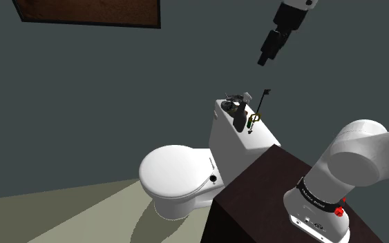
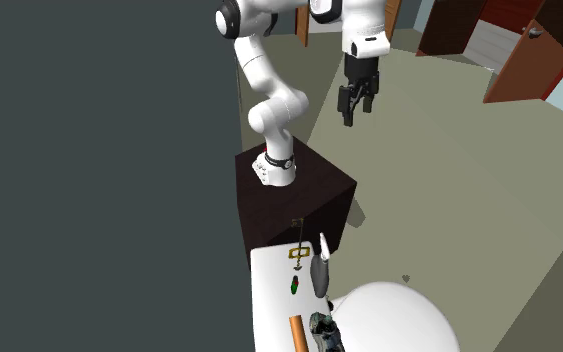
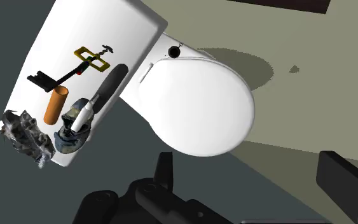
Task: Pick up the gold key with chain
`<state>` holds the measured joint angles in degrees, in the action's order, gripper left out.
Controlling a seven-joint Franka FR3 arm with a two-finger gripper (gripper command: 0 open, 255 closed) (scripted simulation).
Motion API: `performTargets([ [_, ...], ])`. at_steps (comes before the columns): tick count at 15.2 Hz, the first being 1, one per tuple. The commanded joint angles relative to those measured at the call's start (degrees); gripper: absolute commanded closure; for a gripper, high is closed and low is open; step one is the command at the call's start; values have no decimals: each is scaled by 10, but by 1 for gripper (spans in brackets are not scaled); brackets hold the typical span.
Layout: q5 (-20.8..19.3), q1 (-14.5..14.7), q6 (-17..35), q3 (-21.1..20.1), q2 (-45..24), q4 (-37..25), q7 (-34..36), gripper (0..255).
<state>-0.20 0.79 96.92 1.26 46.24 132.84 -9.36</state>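
**Gripper high and open, key waiting on the tank lid**

The gripper [image 1: 269,50] hangs well above the toilet, well apart from everything. In the wrist view its 2 black fingers [image 3: 165,170] stand wide apart with nothing between them, released and empty. My read is that this height is deliberate: from up here the hand's camera takes in the whole tank lid [image 3: 130,28] before committing to a line down.

The gold key with chain [image 3: 88,58] stands upright on that lid, toward the end edge that faces the dark stand [image 2: 314,190] and about midway between the 2 long edges. Company is close. A small green and red object sits just beside it, and a dark bottle with a white top stands near the long edge by the toilet seat [image 3: 203,102]. Farther along the lid come an orange cylinder [image 3: 58,105] and a grey lumpy object [image 3: 23,132] at the far corner.

Pickup hasn't started — this looks like the approach stage. An upright, thin key among neighbours probably calls for a straight drop from above, fingers straddling the gold frame and clear of the dark bottle.
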Motion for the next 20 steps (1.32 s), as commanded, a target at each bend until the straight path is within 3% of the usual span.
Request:
performTargets([
  [1, 0, 0, 0, 0, 0, 0, 0, 0],
  [11, -84, 11, 88, 89, -77, 86, -194, 0],
  [20, -163, 10, 196, 164, -212, 110, -355, 0],
])
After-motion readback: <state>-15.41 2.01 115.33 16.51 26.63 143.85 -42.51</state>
